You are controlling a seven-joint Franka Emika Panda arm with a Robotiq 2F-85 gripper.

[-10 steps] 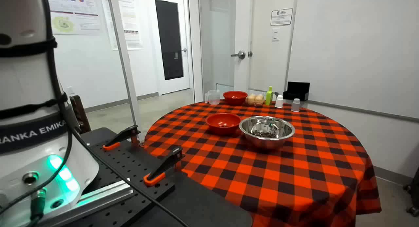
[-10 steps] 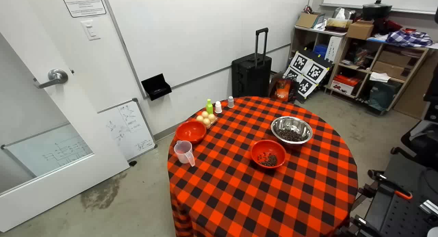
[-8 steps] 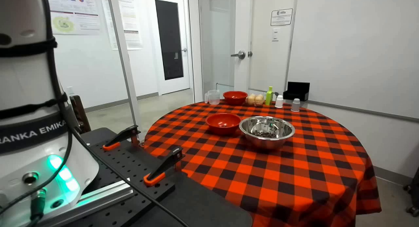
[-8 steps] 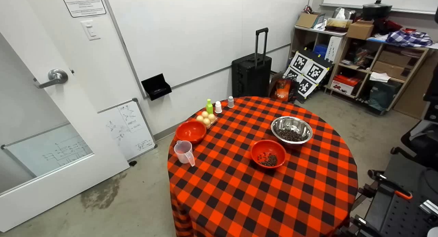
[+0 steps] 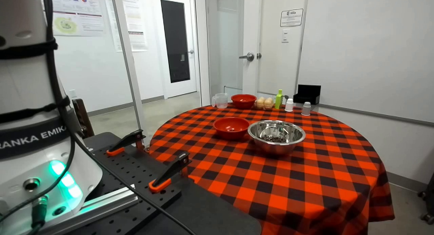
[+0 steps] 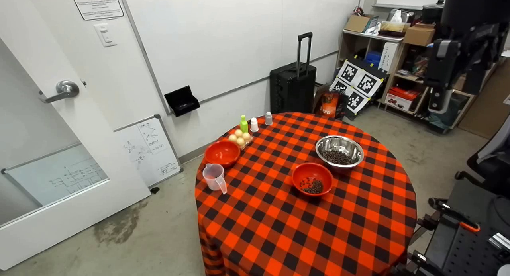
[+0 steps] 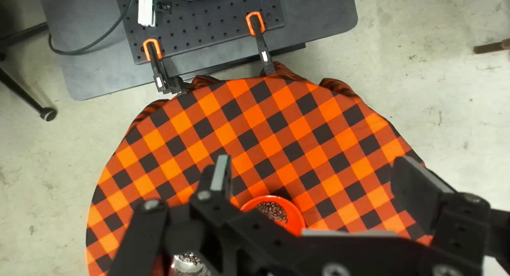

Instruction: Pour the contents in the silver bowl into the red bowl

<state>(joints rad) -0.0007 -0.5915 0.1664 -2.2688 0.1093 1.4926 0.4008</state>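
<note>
Must go sideways and down for the silver bowl [image 6: 346, 143]

Hangs well above the tabletop [image 6: 275, 200] in an exterior view, with the fingers [image 7: 220, 174] of the pincer [image 7: 312, 168] spread widely apart and nothing held between. In the wrist view, does not have the silver bowl within the gap; shows it only at the lower left, mostly hidden behind parts of the pincer. Shows, instead, the red bowl [image 6: 312, 170] closer to the gap. Needs, therefore, a sideways correction before the descent; by going straight down, might meet the red bowl first.

As for the silver bowl: being round, offers no long axis to follow; should be taken, presumably, at the rim, best on the side away from the red bowl, to keep the pouring path free. Stands upright on the tabletop, just beside the red bowl; cannot say whether touching. Holds many dark beans [image 6: 336, 157], more than the red bowl; seems far from finished.
</note>
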